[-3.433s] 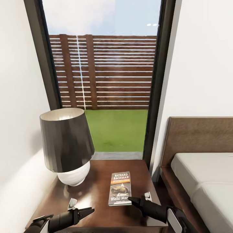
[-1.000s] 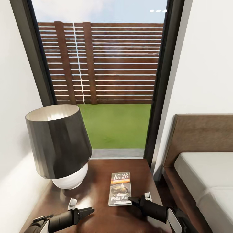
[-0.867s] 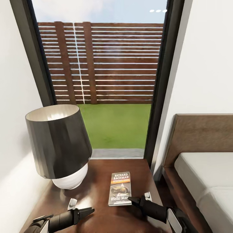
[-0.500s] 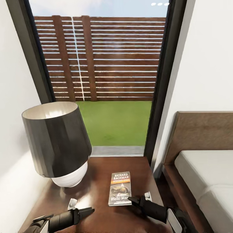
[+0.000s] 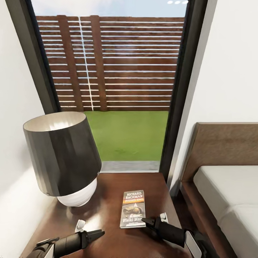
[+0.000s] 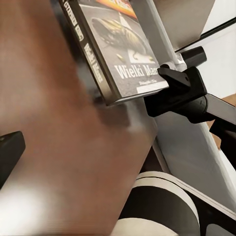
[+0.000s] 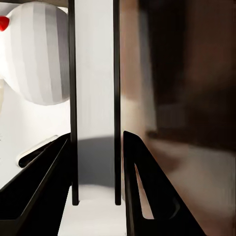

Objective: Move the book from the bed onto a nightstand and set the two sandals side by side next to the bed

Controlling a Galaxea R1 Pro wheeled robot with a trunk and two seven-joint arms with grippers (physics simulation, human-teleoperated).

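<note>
1. Two grippers appear low in the head view. The right gripper is clamped on the near edge of the book; in the right wrist view its dark fingers stand on either side of the book's pale page edge, pressing it between them. The left wrist view shows the same grip from the side, the right gripper closed over the book's lower corner.
2. Left gripper: hovers over the near left part of the tabletop, holding nothing; its fingertips come to a narrow point, but whether they are fully closed cannot be told.
3. Book: is held, cover up, in the air above the nightstand, near its centre and just right of the lamp.
4. Surroundings: the bed stands just right of the nightstand; the window with fence and grass lies behind.
5. Step in hand (judgement): the book placement is nearly complete, with lowering and release still outstanding.
6. Next move (judgement): lower the book onto the nightstand, part the right fingers, draw the arm back without dragging the book, then turn away to find the sandals.
</note>
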